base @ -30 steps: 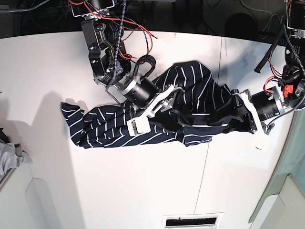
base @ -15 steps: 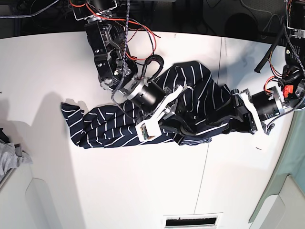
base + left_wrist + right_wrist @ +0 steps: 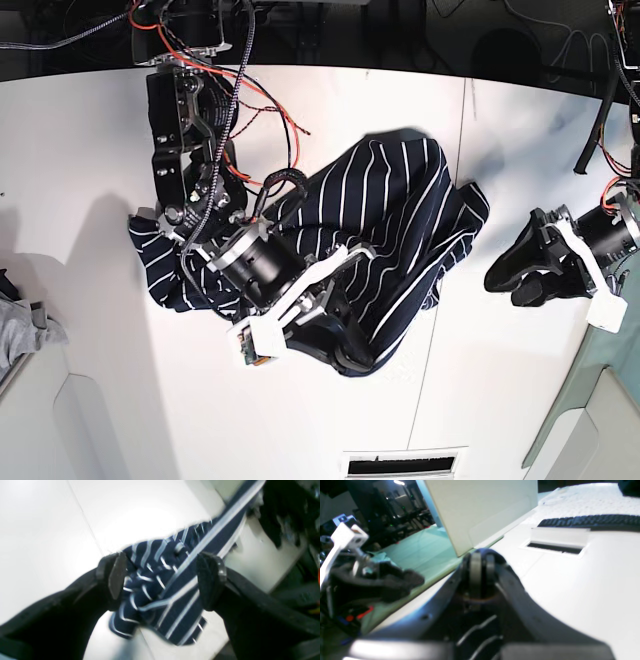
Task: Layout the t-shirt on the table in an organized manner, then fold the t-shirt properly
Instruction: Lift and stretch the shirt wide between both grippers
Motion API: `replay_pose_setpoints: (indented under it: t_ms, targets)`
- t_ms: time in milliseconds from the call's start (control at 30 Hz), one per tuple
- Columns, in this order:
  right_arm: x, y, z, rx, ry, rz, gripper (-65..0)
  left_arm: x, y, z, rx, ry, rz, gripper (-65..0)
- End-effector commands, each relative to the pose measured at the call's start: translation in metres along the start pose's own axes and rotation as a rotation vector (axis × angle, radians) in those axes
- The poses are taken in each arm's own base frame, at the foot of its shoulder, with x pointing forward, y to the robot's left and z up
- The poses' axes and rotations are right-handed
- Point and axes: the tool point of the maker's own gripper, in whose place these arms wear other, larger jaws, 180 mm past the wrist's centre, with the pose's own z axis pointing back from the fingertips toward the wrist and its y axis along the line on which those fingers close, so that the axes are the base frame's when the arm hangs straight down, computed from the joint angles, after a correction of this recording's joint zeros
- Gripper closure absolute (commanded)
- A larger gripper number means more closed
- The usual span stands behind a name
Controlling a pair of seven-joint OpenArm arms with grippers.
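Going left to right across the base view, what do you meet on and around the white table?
Small plain grey cloth at the left edge → dark navy white-striped t-shirt, bunched mid-table with the right gripper shut on its lower edge → thin dark seam line → left gripper, jaws open, clear of the shirt.

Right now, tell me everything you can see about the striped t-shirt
The t-shirt is dark navy with thin white stripes, of soft, thin-looking fabric. It lies bunched and creased on the white table, not spread flat, one part trailing toward the base view's left. The right gripper is shut on the fabric at its near edge, that arm lying over it. The left gripper is open, apart from the shirt in the base view.
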Motion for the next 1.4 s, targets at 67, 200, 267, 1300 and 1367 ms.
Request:
replay_pose_setpoints:
  t_ms: [67, 200, 267, 1300, 1367]
  targets:
    - [0.044, -0.001, -0.022, 0.028, -0.084, 0.118, 0.0, 0.010, -0.008, 0.005, -0.040, -0.041, 0.005, -46.2]
    - [0.052, -0.032, -0.062, -0.007, -0.001, 0.261, 0.0, -0.003, -0.010, 0.007, -0.043, -0.020, 0.032, -46.2]
    - [0.048, -0.049, -0.083, -0.015, 0.045, 0.251, 0.0, -0.006, -0.010, 0.007, -0.043, -0.016, 0.036, -46.2]
    - [-0.073, -0.150, 0.104, -0.398, 0.321, -0.050, -44.7, -0.028, 0.025, -0.015, 0.100, -0.071, 0.050, -46.2]
    - [-0.074, -0.160, 0.118, -0.433, 0.328, -0.050, -44.7, -0.034, 0.028, -0.028, 0.104, -0.066, 0.053, -46.2]
